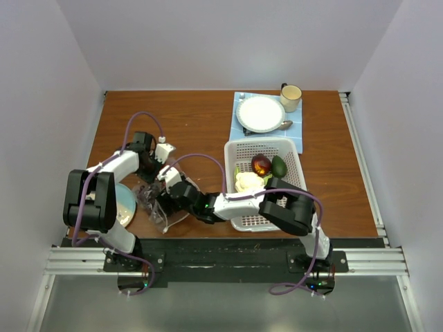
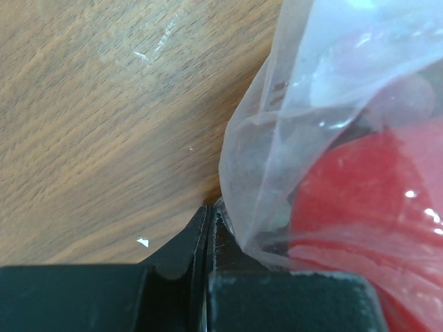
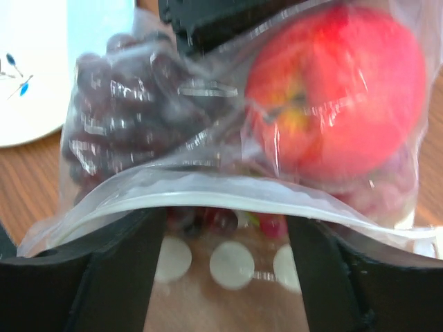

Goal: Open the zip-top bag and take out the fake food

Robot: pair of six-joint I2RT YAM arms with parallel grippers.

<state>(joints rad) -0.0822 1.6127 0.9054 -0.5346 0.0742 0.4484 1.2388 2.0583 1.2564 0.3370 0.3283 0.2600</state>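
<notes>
Bag (image 3: 138,124) looks thin, slippery; left fingers (image 2: 173,283) clamp its edge, right fingers (image 3: 111,277) gape astride the zip rim (image 3: 228,200): grip there.

From above we see soft, even light across the desk (image 1: 187,124), with only faint shadows. In our left wrist view the zip-top bag (image 2: 311,104) sits too close and blurs, dotted with small white glints. In the right wrist view its plastic glares in streaks and the red fruit (image 3: 339,90) looks soft.
</notes>
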